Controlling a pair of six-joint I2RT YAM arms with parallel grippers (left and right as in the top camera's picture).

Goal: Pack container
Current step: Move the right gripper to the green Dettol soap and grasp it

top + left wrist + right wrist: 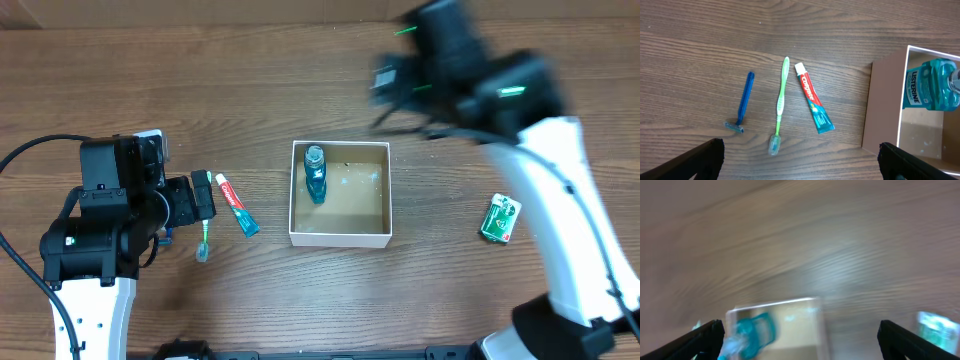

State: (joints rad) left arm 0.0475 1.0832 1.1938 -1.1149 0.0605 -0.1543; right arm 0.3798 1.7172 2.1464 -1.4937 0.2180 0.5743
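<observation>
Container (340, 238) seen mid-surface, between arms; judged light, thin card walls easily crushed, best held at one wall's rim. Inside: mouthwash bottle (316, 172) laid along side nearer left arm, remaining floor bare. Toothbrush (780, 105), toothpaste (813, 105), razor (744, 102) seen outside. Left hand (800, 150) spread, empty; right hand (800, 330) blurred, apparently spread too

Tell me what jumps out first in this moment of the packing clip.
A blue mouthwash bottle rests alone in the white-walled container at the table's centre. Left of it, a toothpaste tube, green toothbrush and blue razor lie side by side on the wood, while the right arm is a blur beyond the container and a green packet sits off to the right.
</observation>
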